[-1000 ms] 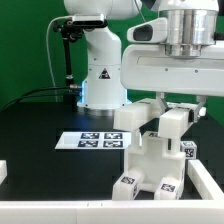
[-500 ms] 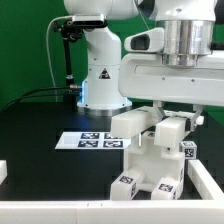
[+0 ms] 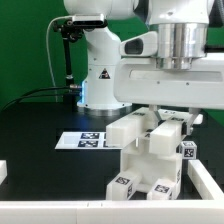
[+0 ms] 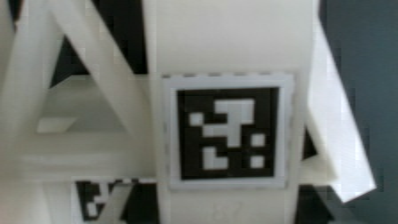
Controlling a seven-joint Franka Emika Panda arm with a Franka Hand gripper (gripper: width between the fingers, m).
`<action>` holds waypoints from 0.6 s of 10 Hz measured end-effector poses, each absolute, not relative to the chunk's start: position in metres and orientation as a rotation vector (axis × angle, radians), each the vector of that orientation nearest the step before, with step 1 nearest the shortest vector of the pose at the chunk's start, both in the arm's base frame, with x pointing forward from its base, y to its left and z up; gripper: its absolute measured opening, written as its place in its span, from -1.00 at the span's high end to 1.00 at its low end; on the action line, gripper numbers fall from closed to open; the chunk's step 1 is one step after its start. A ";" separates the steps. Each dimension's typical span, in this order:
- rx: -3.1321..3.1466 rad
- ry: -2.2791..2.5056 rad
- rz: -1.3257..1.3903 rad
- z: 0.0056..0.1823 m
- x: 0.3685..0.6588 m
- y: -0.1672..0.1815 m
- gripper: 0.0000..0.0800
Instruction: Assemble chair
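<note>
The gripper hangs over the right part of the table, and its fingertips are partly hidden by the white part they hold. This white part, with two thick arms, sits about level just beneath it, clear of the table. In the wrist view the same part fills the frame, with its square tag facing the camera. From this the jaws appear closed on the part, part-way shut around its width rather than standing free. The half-built chair stands directly below the hand, toward the near edge, as a cluster of white blocks with tags on their near faces. It is well to the exterior view's right of the marker board, which lies flat farther back. The relation that matters is between the part and the chair. The part juts out toward the exterior camera, with its arms about level rather than slanted or upright. It seems to touch or almost touch the top blocks of the chair, though which one cannot be told. The coming move is to open the jaws and let go of the part on the chair.
</note>
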State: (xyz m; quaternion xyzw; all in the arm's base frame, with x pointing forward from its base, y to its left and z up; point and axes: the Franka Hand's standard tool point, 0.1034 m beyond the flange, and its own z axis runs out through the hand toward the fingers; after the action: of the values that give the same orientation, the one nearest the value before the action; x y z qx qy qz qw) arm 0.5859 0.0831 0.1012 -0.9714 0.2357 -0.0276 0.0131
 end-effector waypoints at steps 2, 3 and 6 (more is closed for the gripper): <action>-3.008 0.759 -0.067 0.099 0.587 0.078 -0.18; -3.008 0.755 -0.072 0.099 0.588 0.079 -0.52; -3.009 0.761 -0.048 0.100 0.586 0.077 -0.62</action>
State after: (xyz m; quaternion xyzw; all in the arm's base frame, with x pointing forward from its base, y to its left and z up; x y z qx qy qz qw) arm 0.5861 0.0768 0.0998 -0.9692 0.2450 -0.0154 0.0187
